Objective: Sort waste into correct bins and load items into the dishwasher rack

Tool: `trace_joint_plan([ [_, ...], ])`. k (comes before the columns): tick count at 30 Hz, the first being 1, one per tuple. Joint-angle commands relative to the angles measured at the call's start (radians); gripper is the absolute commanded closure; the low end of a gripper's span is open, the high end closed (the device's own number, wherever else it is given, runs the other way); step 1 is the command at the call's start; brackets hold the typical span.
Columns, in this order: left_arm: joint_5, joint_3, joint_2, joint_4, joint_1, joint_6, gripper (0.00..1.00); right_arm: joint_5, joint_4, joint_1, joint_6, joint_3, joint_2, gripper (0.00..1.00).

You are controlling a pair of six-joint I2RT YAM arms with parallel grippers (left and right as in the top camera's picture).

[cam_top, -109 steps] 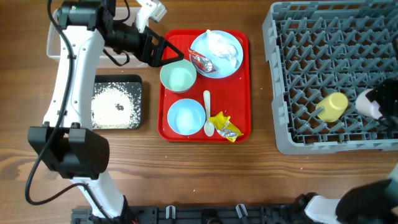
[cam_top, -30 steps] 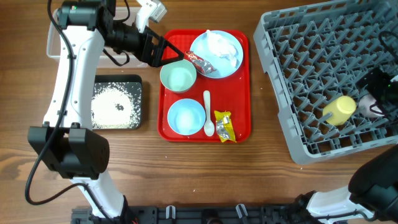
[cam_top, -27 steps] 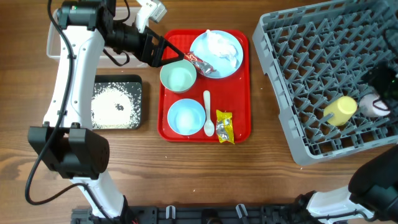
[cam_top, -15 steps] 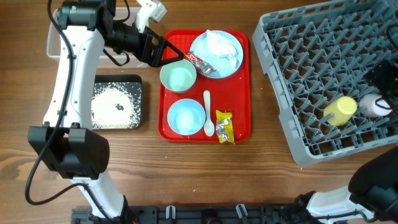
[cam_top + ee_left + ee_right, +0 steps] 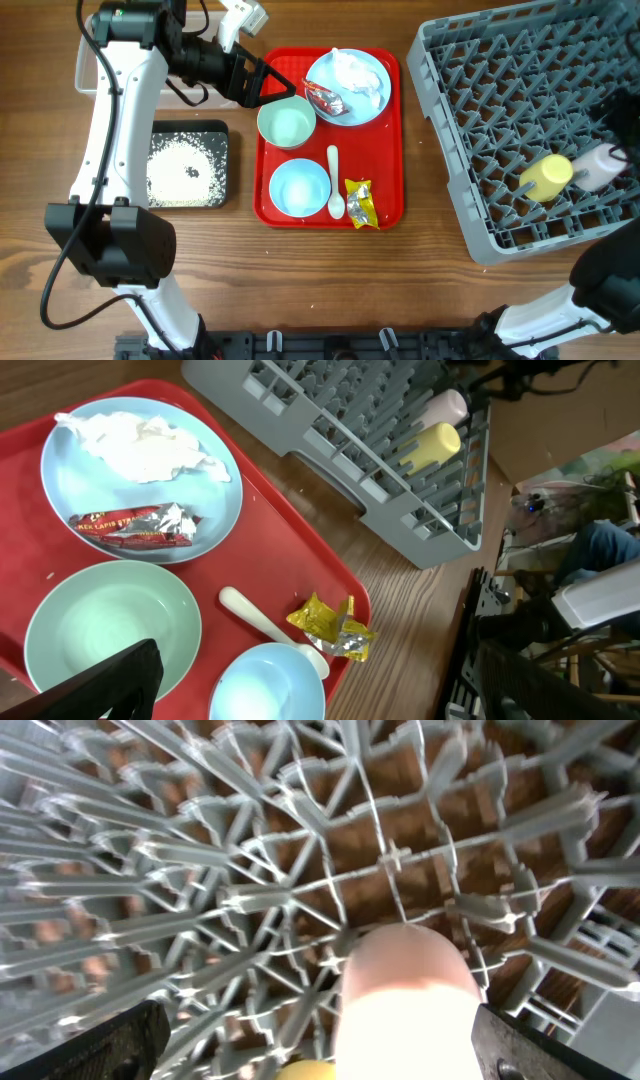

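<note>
My left gripper (image 5: 268,85) hangs open over the red tray's left edge, beside the mint bowl (image 5: 287,124); nothing is between its fingers (image 5: 100,680). On the tray are the light blue plate (image 5: 372,95) with a white tissue (image 5: 352,70) and red wrapper (image 5: 322,98), a blue bowl (image 5: 299,187), the white spoon (image 5: 334,180) and a yellow wrapper (image 5: 361,202). In the grey rack (image 5: 490,90) the pink cup (image 5: 597,165) lies next to the yellow cup (image 5: 548,175). My right gripper (image 5: 325,1050) is open, with the pink cup (image 5: 405,1000) lying loose between its spread fingers.
A black tray (image 5: 222,130) with white rice grains sits left of the red tray (image 5: 396,140). The clear tub (image 5: 90,75) is behind it, partly under my left arm. The rack sits skewed at the right, its near corner close to the table's front.
The right gripper has moved toward the rack's far side, still over the pink cup beside the yellow cup. Since the oldest frame the rack has turned and the yellow wrapper shifted. The left arm is still.
</note>
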Motion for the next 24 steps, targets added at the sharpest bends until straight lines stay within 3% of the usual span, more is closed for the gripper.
trace_joint_plan([
  [1,0.002,-0.003,0.009,0.0,0.001,-0.002,0.0,-0.031,-0.032,0.0,-0.009,0.08,-0.106,0.0],
  [5,0.002,-0.003,0.009,0.0,0.001,-0.002,0.0,-0.115,-0.143,0.008,-0.014,0.082,-0.217,0.0],
  [9,0.002,-0.003,0.009,0.0,0.001,-0.002,0.0,-0.175,-0.359,0.098,-0.157,0.019,-0.22,0.0],
  [13,0.002,-0.003,0.009,0.0,0.001,-0.002,0.0,-0.135,-0.294,0.338,-0.214,-0.068,-0.22,0.0],
  [17,0.002,-0.003,0.009,0.0,0.001,-0.002,0.0,-0.028,-0.092,0.581,-0.215,-0.171,-0.204,0.0],
  [24,0.002,-0.003,0.009,0.0,0.001,-0.002,0.0,-0.038,-0.029,0.609,-0.208,-0.193,-0.076,0.0],
])
